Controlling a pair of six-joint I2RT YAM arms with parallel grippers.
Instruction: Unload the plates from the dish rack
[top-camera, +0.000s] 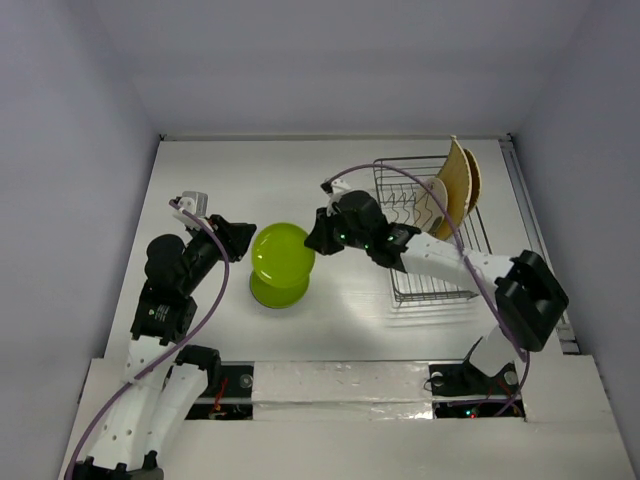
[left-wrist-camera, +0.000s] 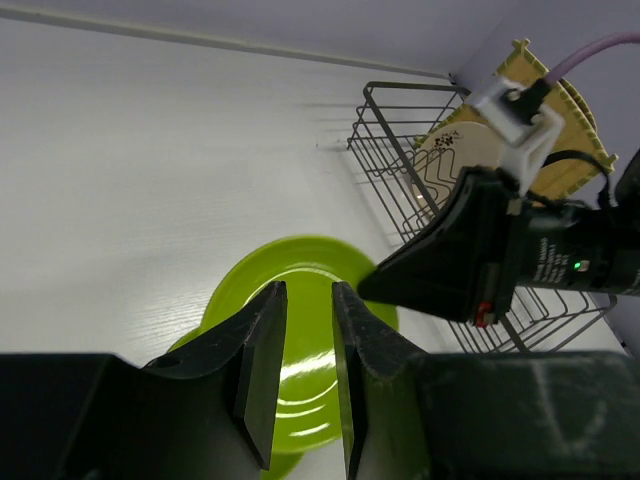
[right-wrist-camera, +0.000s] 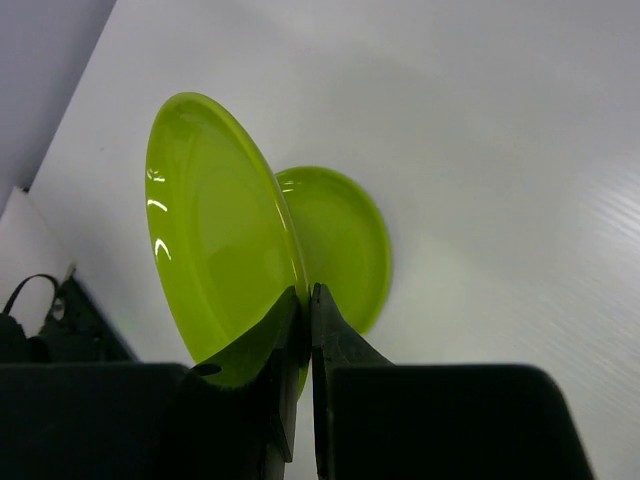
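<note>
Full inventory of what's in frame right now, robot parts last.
Lime-green round plates: 2, lime green; held plate tilted over mid-table, flat plate lying on the table below it.
Cream round plate with dark pattern: 1, cream; standing in the rack.
Yellow square ribbed plates: seemingly 2, yellow; standing at the rack's far end.
Dark wire dish rack: 1, dark; right side of table.
White table: 1, white; under everything.
Right gripper: 1, black; shut on the held plate's rim.
Left gripper: 1, black; open, at that plate's left edge.
</note>
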